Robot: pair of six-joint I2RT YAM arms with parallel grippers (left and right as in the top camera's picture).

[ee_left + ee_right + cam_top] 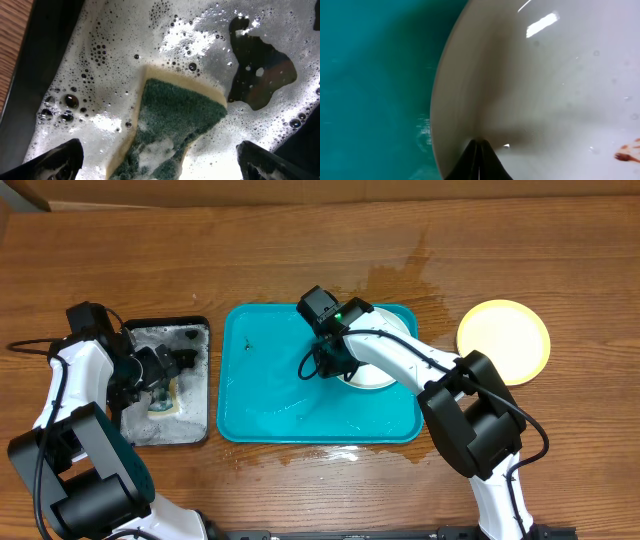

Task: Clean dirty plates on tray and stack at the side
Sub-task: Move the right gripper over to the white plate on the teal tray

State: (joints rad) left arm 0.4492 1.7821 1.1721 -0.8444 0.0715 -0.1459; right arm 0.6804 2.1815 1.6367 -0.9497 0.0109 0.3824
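Overhead: turquoise tray sits centre frame on the wooden table. One white plate lies in its right half, mostly hidden under the right arm. A pale yellow plate lies off the tray on bare wood at the right of the frame, well apart from it. A wet patch darkens the wood above the tray's upper right corner.

Right gripper: fingers pressed together, tips meeting at the near rim of the white plate, holding nothing. A small brown smear sits on the plate face, lower right of the wrist view. Tray floor fills the left of that view, wet.

Left gripper: fingers spread wide, one at each lower corner of the wrist view, holding nothing. It hangs over the black tray at the left of the overhead frame, just beside the turquoise one. The sponge, green scrub face up over a yellow body, lies in white foam between and ahead of the fingers; I cannot tell whether they touch it.
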